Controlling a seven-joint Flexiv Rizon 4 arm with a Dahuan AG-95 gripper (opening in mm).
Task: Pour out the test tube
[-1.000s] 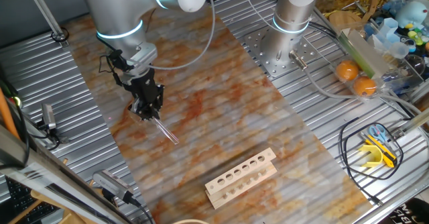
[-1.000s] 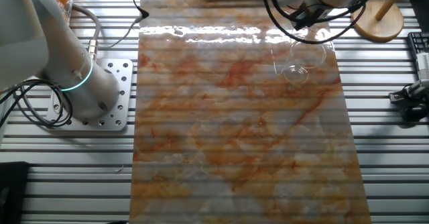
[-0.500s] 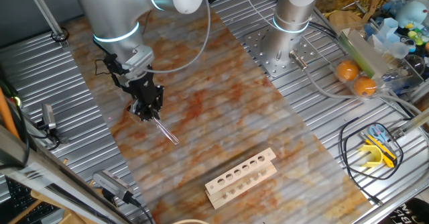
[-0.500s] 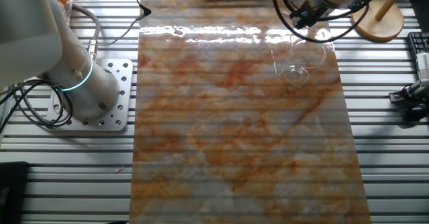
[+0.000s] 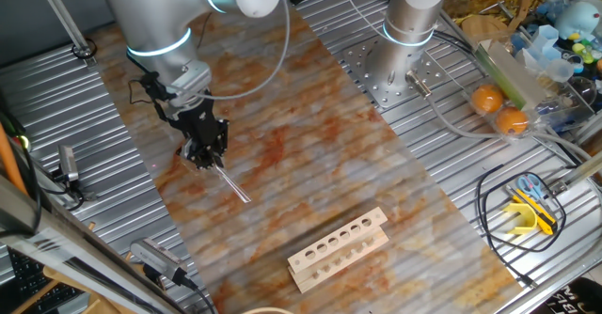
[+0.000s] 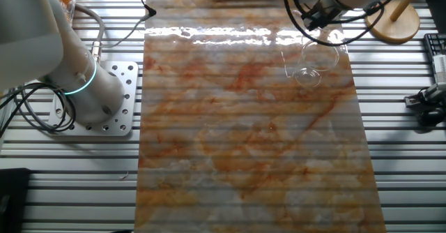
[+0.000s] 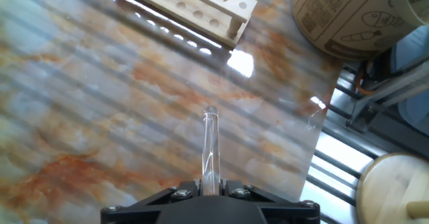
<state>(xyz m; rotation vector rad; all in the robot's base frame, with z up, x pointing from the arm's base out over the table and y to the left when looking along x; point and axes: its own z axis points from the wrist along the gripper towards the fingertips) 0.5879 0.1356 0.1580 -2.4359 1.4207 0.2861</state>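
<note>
the end effector (image 5: 209,156) is gripping the test tube (image 5: 232,183) by one end, its fingers clenched around the glass, and is holding it above the marbled worktop (image 5: 310,164). in one fixed view the tube is slanting down and away from the fingers, its free end pointing towards the wooden rack (image 5: 338,249), which is lying well apart from it. in the hand view the tube (image 7: 210,147) is sticking straight out from between the fingers, with the rack (image 7: 181,5) beyond it. in the other fixed view a clear wine glass is standing just below the arm.
</note>
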